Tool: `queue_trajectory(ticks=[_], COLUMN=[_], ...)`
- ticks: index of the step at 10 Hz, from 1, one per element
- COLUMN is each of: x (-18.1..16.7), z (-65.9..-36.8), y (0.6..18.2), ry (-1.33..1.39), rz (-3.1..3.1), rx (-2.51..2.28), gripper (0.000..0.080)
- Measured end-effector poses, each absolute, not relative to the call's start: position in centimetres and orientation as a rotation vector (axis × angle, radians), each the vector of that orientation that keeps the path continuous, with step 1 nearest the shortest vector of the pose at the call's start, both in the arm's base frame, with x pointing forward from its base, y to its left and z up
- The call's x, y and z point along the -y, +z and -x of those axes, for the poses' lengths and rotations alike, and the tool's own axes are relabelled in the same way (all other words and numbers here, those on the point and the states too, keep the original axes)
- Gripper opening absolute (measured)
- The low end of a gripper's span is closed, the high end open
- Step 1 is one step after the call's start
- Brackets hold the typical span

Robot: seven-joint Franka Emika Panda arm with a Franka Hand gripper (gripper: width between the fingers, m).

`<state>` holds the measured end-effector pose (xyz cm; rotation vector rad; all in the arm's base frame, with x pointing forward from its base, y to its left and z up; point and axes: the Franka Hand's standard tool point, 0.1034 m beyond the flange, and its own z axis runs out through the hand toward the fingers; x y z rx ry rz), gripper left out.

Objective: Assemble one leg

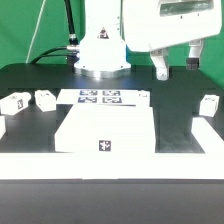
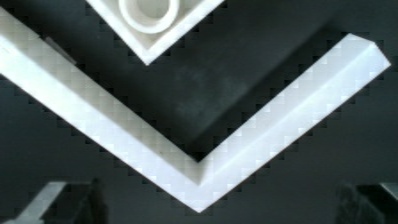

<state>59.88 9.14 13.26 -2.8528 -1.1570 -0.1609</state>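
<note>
Currently the hand (image 1: 176, 68) hovers spread and empty above the black counter (image 1: 180, 112); the small white plastic cuboid leg (image 1: 209, 104) sits near, at the exterior view's right; centre over it before descending

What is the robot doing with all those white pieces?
At this moment the robot is not holding anything. Its end effector hangs open above the table, on the exterior view's right, with nothing between its fingers. The big white panel lies flat in front. One small leg sits loose on the exterior view's right, and more lie on the left. None is in the panel yet.
</note>
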Motion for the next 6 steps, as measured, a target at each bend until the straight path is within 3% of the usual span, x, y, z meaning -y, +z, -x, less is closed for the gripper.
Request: queue_trajectory(ticks=[6], x=[-9.11], z=[-59.88], y=[13.26], ry=[-0.161], rz=[2.853], rx=[1.157], gripper=[0.0650])
